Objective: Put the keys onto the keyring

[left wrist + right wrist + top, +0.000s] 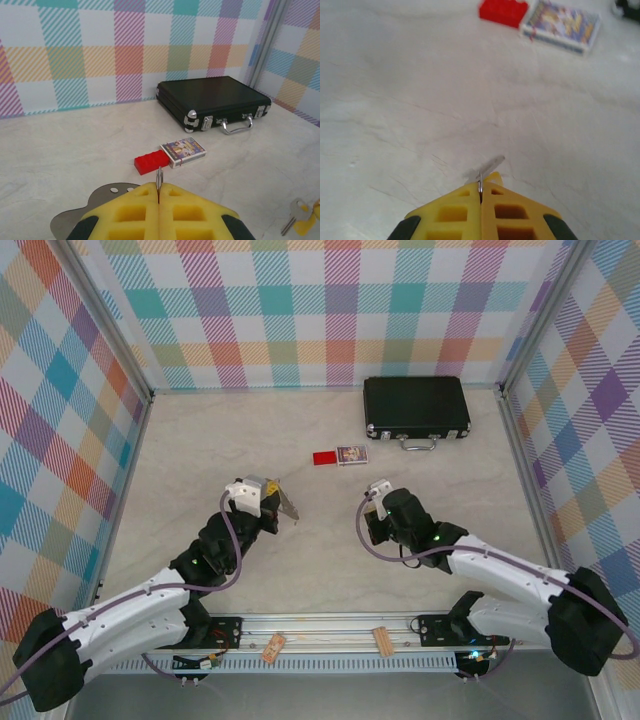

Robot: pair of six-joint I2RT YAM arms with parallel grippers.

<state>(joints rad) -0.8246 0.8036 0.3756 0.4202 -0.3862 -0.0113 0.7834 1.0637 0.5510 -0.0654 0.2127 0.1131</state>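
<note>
pale marbled table (200,450), plaid walls on three sides. a black case (415,407) is noted at the back, right of centre, with a red block (324,457) and a small printed box (352,454) just beside each other at mid-table.

left gripper (159,195): yellow fingers pressed together on the keyring (159,176), seen edge-on as a thin metal rim standing up from the seam. from above, a flat grey plate is seen jutting from the fingertips toward the centre, lifted off the table.

right gripper (480,192): fingers likewise pressed together, pinching a thin metal ring that the key (490,164) hangs from; the short silver blade sticks out past the tips, angled up and to the right over bare table. how firmly the ring is seated cannot be told.

step judged in hand: both parts are picked up and held apart, facing each other across the middle; threading is not yet done.

next move, as judged: the two tips must be brought together and the key's ring lined up with the keyring's opening. fine alignment is called for, since the key is tiny and a slight twist could make it slip.
</note>
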